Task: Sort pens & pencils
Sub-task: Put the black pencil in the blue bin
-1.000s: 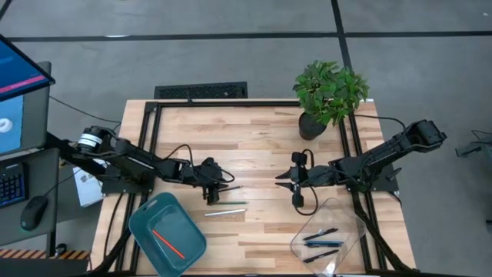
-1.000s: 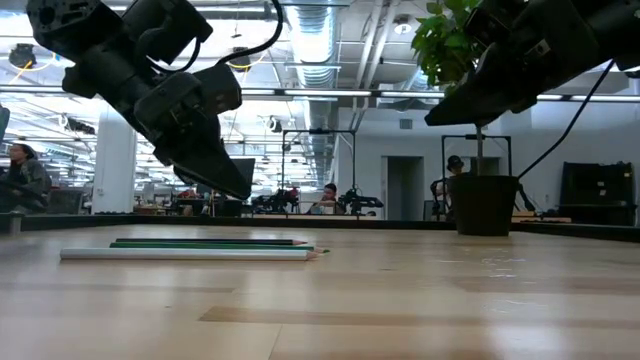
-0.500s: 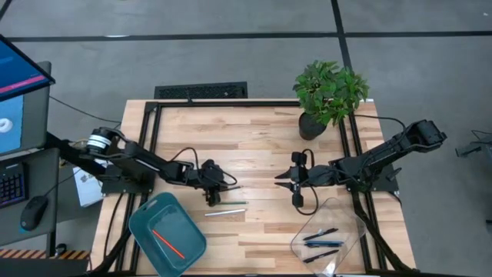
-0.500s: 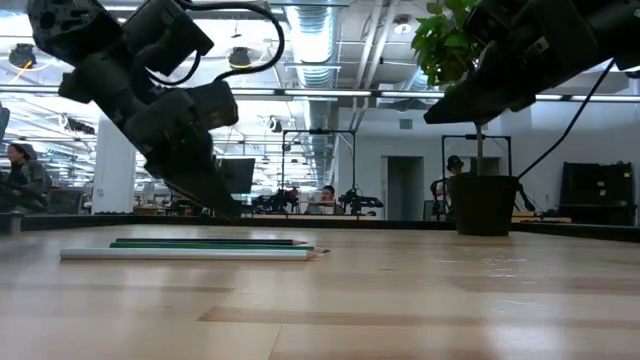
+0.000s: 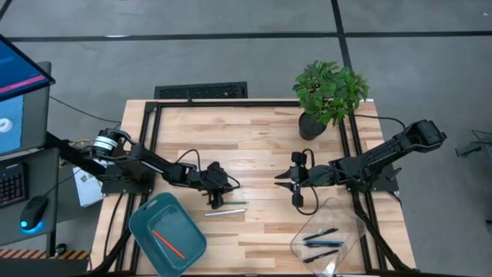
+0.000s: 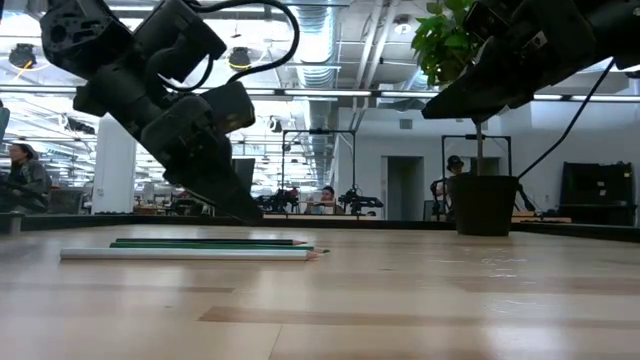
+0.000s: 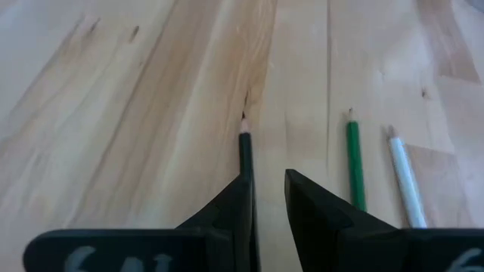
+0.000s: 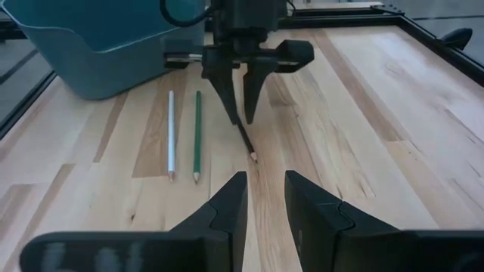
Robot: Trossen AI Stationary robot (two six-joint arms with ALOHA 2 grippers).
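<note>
The left end effector (image 5: 216,201) sat slightly right of and lower than its place a second earlier, left of centre in the high view, low over the pale wooden counter (image 5: 261,131). Its fingers (image 7: 308,198) were parted just above a dark sharpened pencil (image 7: 246,155), the tip pointing away along the boards. Just beside it lay a green pencil (image 7: 353,162) and a pale white pencil (image 7: 404,177), side by side and unmoved. A bright orange-red pencil (image 5: 167,243) rested in the teal plastic bin (image 5: 142,218) at lower left. The right end effector (image 5: 297,203) had not shifted, hovering right of centre with its fingers slightly apart and empty. Slim dark pens (image 5: 320,244) lay in the clear plastic tray (image 5: 347,218) at lower right.
</note>
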